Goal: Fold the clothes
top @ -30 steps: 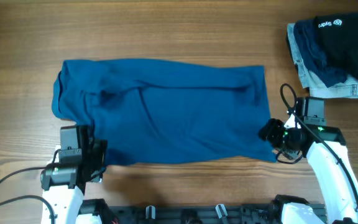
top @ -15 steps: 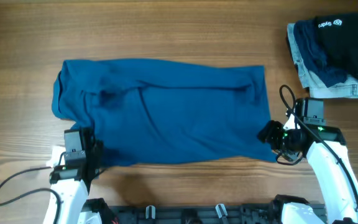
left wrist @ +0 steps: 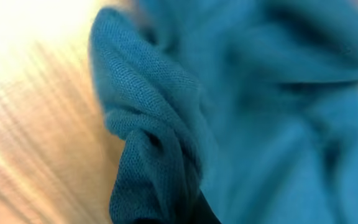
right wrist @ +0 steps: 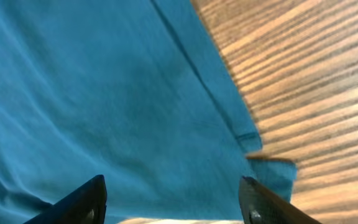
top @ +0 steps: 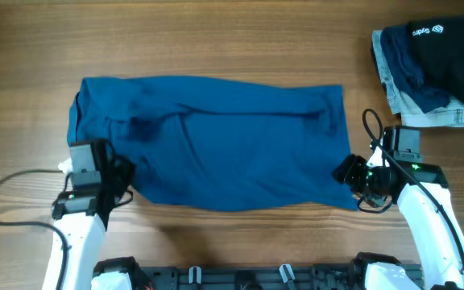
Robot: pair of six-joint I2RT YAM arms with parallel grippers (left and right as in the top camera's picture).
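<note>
Left gripper: sits at the lower-left corner of the clothes. The left wrist view shows the blue knit gathered into a thick, rolled bunch right at the camera and running down to a dark point at the bottom edge of the picture. The gripper reads as clamped on that bunch, though its fingers themselves are barely visible.

Right gripper: sits at the lower-right corner of the same garment. In the right wrist view its two dark fingers stand well apart, with the blue fabric lying beneath the gap and nothing pinched between them. The hemmed corner lies flat, just beside bare wood.

Clothes: spread lengthways across the middle of the worktop, wrinkled, with the lower-left edge drawn up on a slant toward the left gripper.

Far right corner: a dark navy garment with a white logo lies on a pale denim piece, well apart from the blue garment.
</note>
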